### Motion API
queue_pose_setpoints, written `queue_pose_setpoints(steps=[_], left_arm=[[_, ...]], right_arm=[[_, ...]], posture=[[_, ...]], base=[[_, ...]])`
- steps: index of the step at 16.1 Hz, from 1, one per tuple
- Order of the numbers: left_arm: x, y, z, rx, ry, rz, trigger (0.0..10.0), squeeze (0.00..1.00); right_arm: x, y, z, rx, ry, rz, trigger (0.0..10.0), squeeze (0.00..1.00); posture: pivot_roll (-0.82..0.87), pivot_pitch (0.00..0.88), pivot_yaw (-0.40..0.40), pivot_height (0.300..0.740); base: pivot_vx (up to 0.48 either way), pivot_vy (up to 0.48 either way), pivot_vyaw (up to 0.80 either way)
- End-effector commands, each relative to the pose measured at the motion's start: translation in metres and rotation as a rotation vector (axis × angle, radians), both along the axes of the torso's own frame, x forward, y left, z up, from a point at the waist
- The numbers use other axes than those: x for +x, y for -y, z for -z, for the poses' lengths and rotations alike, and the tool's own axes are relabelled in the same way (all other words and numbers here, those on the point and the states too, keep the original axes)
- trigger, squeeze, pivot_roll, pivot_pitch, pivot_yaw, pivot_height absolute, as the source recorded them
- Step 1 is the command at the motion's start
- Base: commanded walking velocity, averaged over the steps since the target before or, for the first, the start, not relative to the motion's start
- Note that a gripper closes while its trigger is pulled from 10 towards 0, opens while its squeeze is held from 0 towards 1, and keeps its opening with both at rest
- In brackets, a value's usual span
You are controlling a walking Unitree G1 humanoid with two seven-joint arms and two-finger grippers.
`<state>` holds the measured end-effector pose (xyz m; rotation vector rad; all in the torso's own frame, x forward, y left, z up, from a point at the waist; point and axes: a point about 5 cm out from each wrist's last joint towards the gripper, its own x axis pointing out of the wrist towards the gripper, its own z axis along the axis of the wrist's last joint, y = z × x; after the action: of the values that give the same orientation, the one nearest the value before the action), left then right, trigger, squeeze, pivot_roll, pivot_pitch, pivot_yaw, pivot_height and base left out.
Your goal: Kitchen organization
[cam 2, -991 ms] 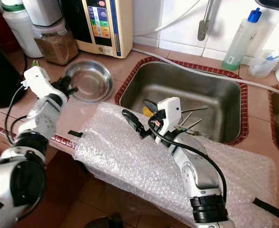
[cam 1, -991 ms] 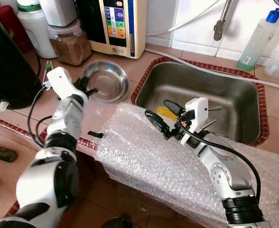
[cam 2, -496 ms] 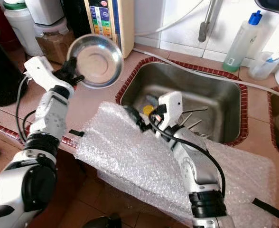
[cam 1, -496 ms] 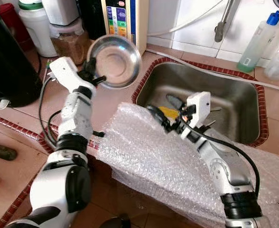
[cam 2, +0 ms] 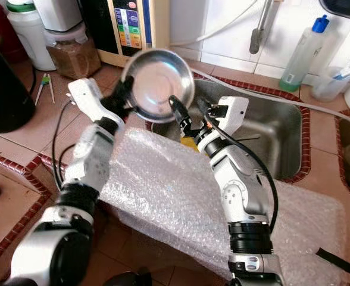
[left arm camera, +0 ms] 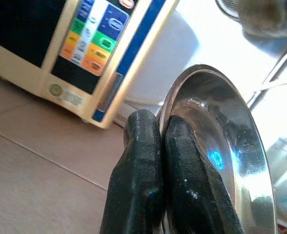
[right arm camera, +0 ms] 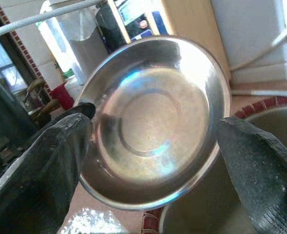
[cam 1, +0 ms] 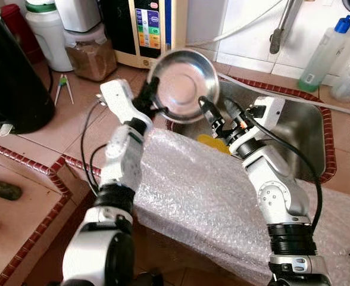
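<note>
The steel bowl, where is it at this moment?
The steel bowl is held up in the air, tilted, by the left gripper pinching its rim. It hangs above the sink's left edge, just before the open right gripper.

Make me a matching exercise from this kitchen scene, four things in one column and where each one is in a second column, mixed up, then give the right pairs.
Things:
1. steel bowl
2. bubble wrap
3. black kettle
4. blue-capped bottle

Places:
A. draped over the counter edge
B. behind the sink, by the wall tiles
C. held up by its rim in the left gripper
D. at the far left of the counter

Pairs: 1-C, 2-A, 3-D, 4-B
</note>
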<state>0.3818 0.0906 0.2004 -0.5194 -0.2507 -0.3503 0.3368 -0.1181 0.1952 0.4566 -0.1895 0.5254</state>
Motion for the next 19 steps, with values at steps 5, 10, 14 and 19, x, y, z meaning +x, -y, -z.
queue_pose_setpoints(steps=[5,10,14,19], left_arm=[[-0.010,0.016,-0.016,-0.003,0.074,0.068,0.0,0.00],[-0.015,0.021,-0.014,-0.024,0.060,0.116,0.0,0.00],[-0.020,0.028,-0.009,-0.019,0.044,0.201,0.0,0.00],[-0.019,0.024,-0.011,-0.022,0.044,0.190,0.0,0.00]], right_arm=[[0.015,0.021,0.002,-0.132,0.000,0.256,10.0,0.00],[0.026,0.027,0.007,-0.056,-0.056,0.300,0.0,0.00],[0.036,0.019,0.003,-0.038,-0.049,0.255,1.5,0.00],[0.039,0.019,0.003,-0.018,-0.057,0.262,0.0,0.00]], posture=[[-0.03,0.063,0.031,0.740],[-0.03,0.063,0.033,0.740],[-0.02,0.063,0.036,0.740],[-0.02,0.068,0.037,0.740]], base=[[0.000,0.000,0.00],[0.000,0.000,0.00],[0.000,0.000,0.00],[0.000,0.000,0.00]])
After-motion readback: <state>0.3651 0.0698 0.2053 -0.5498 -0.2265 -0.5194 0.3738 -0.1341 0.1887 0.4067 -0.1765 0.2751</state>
